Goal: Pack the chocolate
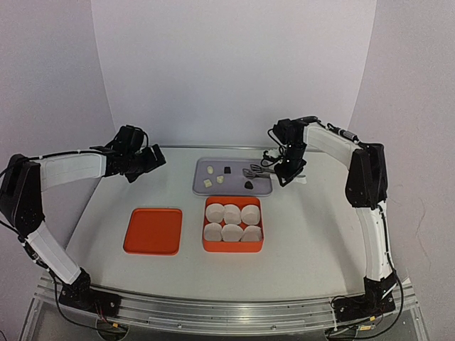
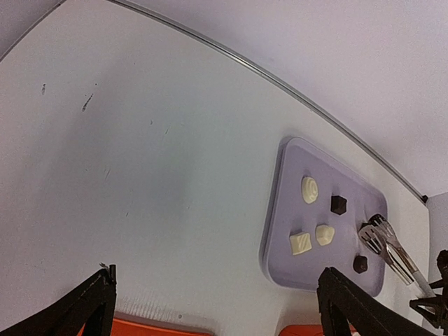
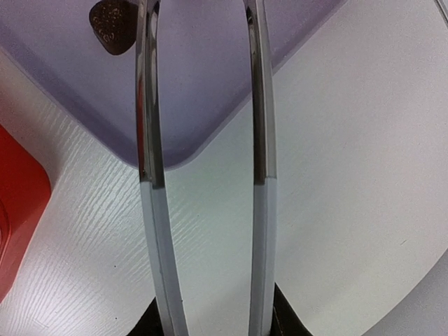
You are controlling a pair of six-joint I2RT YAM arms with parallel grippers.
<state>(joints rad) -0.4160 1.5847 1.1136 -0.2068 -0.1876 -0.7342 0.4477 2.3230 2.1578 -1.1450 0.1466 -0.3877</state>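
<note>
A: Nearest the bases we note the orange lid [image 1: 153, 231] set beside the orange box [image 1: 232, 248]. Its six paper cups [image 1: 232, 213] sit bare. We judge the box is left uncovered so pieces can be dropped in.

B: Agreed. Beyond it the chocolate [image 1: 220, 180] lies on the purple tray [image 1: 234, 190], with none yet in a cup. We count three white and three dark pieces.

A: And the right gripper [image 1: 288, 172]?

B: Its fingers are closed partway on the handle end of the steel tongs [image 1: 252, 171]. The tongs' arms stand apart over the tray's edge, with a dark piece [image 3: 112, 24] near them. We judge the tongs suit such small lumps.

A: And the left gripper [image 1: 146, 160]?

B: It is spread wide and holds nothing, well left of the tray and out of the way.
</note>
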